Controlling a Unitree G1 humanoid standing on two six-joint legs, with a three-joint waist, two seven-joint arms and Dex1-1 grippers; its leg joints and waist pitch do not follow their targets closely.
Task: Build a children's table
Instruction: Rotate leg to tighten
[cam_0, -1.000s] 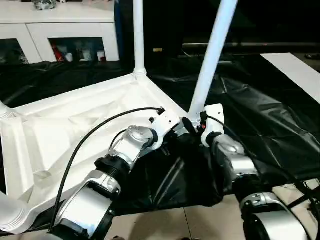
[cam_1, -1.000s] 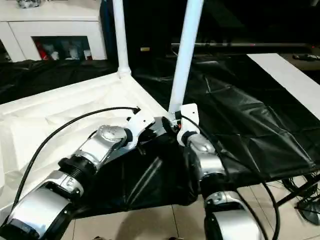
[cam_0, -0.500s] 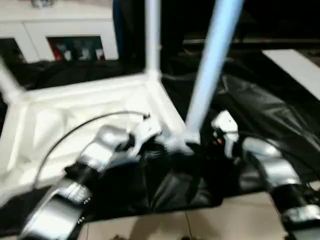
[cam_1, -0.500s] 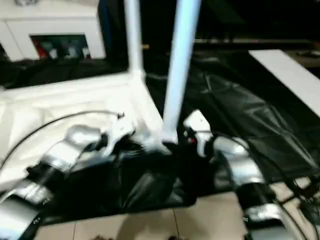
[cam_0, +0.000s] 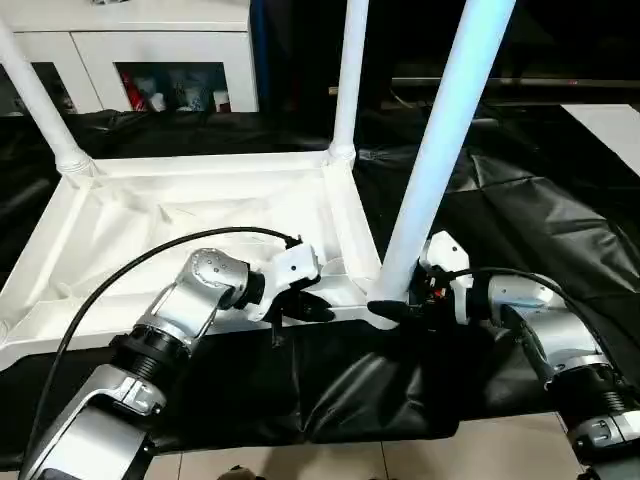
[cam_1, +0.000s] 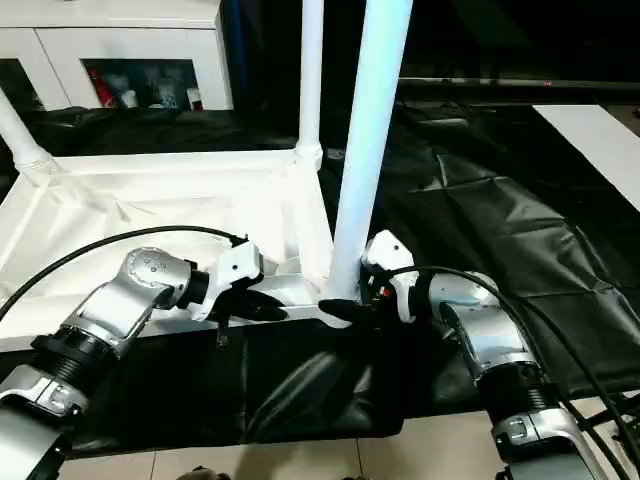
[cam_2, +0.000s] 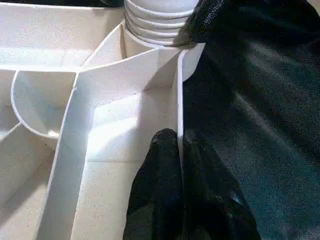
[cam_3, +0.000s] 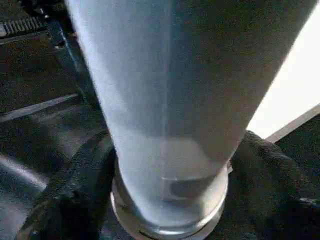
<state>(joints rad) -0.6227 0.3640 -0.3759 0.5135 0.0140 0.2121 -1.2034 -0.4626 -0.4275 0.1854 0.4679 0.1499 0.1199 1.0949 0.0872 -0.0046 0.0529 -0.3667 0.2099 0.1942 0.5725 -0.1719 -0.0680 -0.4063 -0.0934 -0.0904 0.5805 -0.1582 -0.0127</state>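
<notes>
The white tabletop (cam_0: 200, 215) lies upside down on the black cloth, ribs facing up. Three white legs stand in its corner sockets: far left (cam_0: 35, 100), far right (cam_0: 350, 80) and, thick and close, near right (cam_0: 440, 150). My left gripper (cam_0: 316, 309) is shut on the thin near rim wall, just left of the near right socket; the left wrist view shows the wall pinched between both black fingers (cam_2: 162, 165). My right gripper (cam_0: 386, 309) reaches in from the right. Its fingers (cam_3: 75, 190) press both sides of that leg's flared base (cam_3: 170, 200).
The black cloth-covered work table (cam_0: 540, 220) spreads wide to the right, and its front edge drops to floor tiles (cam_0: 400, 450). A white cabinet (cam_0: 150, 50) stands behind at the left. A white panel (cam_0: 610, 125) lies at the far right. A black cable (cam_0: 130, 280) loops over my left forearm.
The tabletop has swung round so its near edge lies square to me. My right gripper drew off to the right, then came back around the near right leg's base.
</notes>
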